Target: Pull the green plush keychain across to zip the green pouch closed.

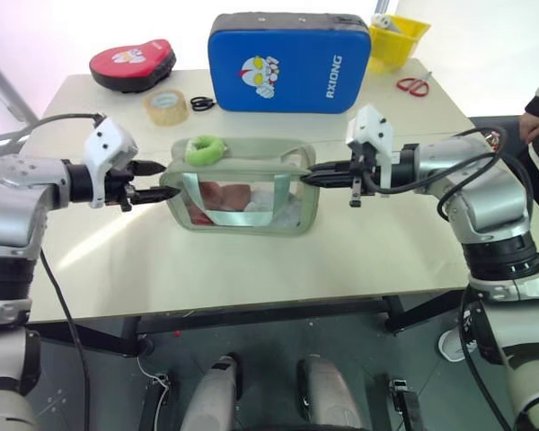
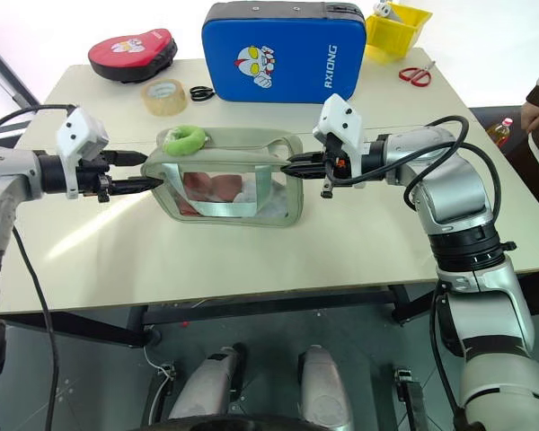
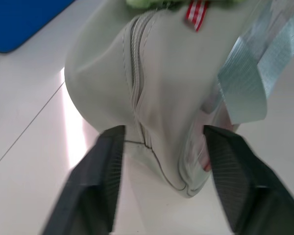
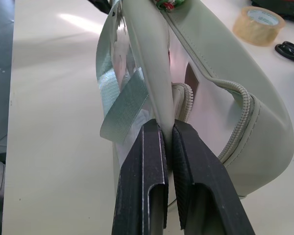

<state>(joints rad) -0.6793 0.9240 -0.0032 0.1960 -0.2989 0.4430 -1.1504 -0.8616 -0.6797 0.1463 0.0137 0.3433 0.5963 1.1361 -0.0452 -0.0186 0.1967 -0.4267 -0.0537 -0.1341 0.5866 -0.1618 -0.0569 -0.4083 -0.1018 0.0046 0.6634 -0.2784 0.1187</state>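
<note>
The right gripper (image 4: pixel 167 134) is pinching the green pouch (image 1: pixel 242 189) by its end wall, seemingly holding it only until the left gripper closes; the left gripper (image 3: pixel 161 147) is straddling the opposite end, fingers apart and gripping nothing; the green plush keychain (image 1: pixel 203 148) is lying on top near that left end, untouched.

Arms: silver-grey metal segments with black joint rings, at mid left and mid right of the head views
Wrists: white angular plastic housings
Left gripper (image 1: pixel 158 180): two slim black fingers; ribbed inner pads (image 3: pixel 105 171)
Right gripper (image 1: pixel 307 172): same black fingers; grooved backs
Cables: black, looping along both forearms
</note>
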